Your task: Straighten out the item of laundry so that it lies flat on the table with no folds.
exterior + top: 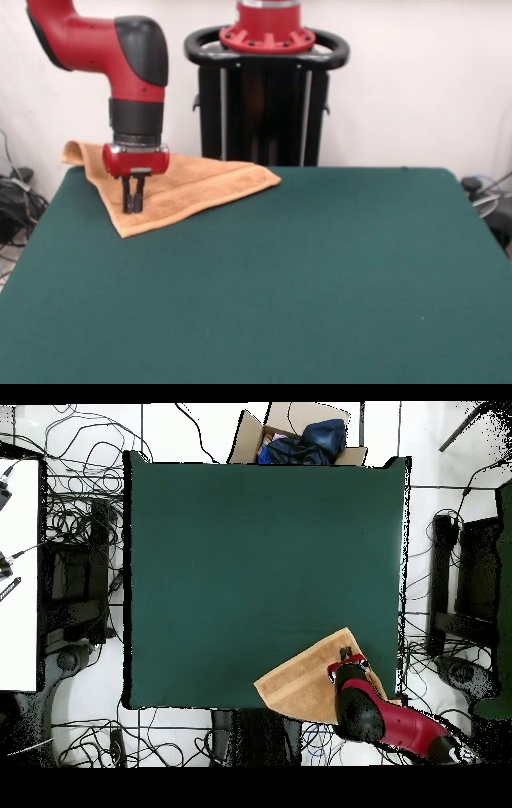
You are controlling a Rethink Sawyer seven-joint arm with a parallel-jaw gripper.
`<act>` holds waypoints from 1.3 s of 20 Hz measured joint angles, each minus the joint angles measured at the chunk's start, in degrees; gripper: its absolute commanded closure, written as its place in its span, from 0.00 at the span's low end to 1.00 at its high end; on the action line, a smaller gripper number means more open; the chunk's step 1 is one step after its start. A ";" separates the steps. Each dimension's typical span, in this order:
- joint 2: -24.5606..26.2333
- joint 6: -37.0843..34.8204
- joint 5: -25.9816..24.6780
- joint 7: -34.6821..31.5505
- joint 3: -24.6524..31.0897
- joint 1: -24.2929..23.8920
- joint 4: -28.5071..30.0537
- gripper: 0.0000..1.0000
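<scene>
The orange-tan towel (200,184) lies folded into a rough triangle at the table's far left corner in the front view. One corner hangs over the far edge. In the overhead view the towel (300,679) is at the bottom right, next to the robot's base. The gripper (133,208) points down at a slight tilt on the towel's near part, just behind its nearest corner, with its narrow fingers close together and their tips in the cloth. It also shows in the overhead view (346,654) near the towel's right edge. The green table (304,272) spreads wide in front of the towel.
The robot's black pedestal (264,88) stands behind the table's far edge. A cardboard box with blue cloth (300,439) sits off the table's opposite edge. Cables (80,534) cover the floor around the table (250,554).
</scene>
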State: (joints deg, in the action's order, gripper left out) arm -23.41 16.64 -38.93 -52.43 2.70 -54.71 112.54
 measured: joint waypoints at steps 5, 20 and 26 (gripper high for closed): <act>-0.51 -2.21 -0.01 0.00 0.49 -0.42 0.02 1.00; -0.38 -2.18 -0.74 0.00 1.26 -1.55 0.03 1.00; -0.40 -2.21 -0.74 0.00 1.23 -1.35 0.00 1.00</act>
State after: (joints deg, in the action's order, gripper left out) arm -23.81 14.43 -39.67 -52.43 3.93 -56.06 112.54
